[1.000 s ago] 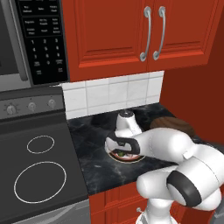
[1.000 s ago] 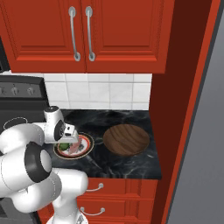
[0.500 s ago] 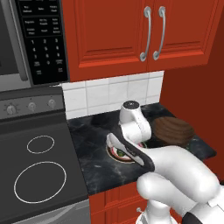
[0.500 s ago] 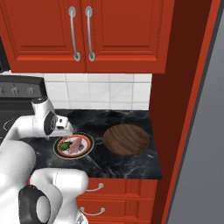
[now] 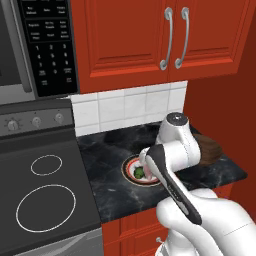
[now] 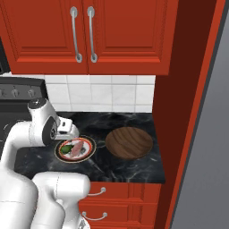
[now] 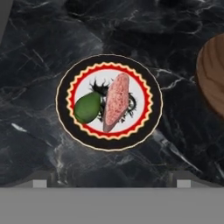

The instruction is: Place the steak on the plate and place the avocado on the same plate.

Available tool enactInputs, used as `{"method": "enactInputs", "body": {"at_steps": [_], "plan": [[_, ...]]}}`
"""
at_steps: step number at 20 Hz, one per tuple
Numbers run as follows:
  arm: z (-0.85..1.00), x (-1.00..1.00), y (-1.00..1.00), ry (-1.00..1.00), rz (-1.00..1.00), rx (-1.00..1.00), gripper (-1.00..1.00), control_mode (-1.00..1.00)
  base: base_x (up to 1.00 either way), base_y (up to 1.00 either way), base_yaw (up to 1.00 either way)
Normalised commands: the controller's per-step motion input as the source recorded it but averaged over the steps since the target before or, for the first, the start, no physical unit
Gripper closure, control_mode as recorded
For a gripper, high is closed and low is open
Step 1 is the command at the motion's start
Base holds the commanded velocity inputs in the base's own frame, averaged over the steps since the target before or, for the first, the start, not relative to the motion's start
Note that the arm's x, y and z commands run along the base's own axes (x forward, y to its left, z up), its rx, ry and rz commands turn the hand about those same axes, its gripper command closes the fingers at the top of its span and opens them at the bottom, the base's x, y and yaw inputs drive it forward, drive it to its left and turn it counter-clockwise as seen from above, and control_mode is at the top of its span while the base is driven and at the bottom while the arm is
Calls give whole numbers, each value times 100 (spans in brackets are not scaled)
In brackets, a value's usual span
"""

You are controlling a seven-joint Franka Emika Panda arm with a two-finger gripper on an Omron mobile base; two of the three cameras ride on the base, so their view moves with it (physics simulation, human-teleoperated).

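Observation:
The round plate (image 7: 109,62), white with a dark rim edged orange-red, lies on the black marble counter. On it lie the pinkish-red steak (image 7: 116,103) and, touching its left side, the dark green avocado (image 7: 87,107). My gripper (image 7: 112,183) hangs open well above the plate with nothing between its fingers, whose tips just show at the bottom of the hand view. The right base view shows the plate (image 6: 92,150), the steak (image 6: 78,148) and the avocado (image 6: 66,149) beneath my white hand. In the left base view my arm covers part of the plate (image 5: 125,169); the avocado (image 5: 138,173) peeks out.
A dark brown wooden board lies on the counter just right of the plate, also at the right edge as the board (image 7: 214,74). A black stovetop (image 5: 45,200) lies to the left. Red cabinets hang overhead and a red wall closes the right side.
My hand has lifted up and away from the plate, and the arm has swung into a higher pose. Steak and avocado stay on the plate. The gripper has stayed open.

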Motion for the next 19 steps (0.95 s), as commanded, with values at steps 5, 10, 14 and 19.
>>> {"method": "enactInputs", "body": {"at_steps": [5,10,14,19], "plan": [[52,-19,-53,0,-10,8,-100,-100,0,0,0],[49,-18,-48,0,-11,16,-100,-100,0,0,0],[40,-41,-29,-8,-6,21,-100,-100,0,0,0],[55,-64,-4,-14,-1,5,-100,-100,0,0,0]]}}
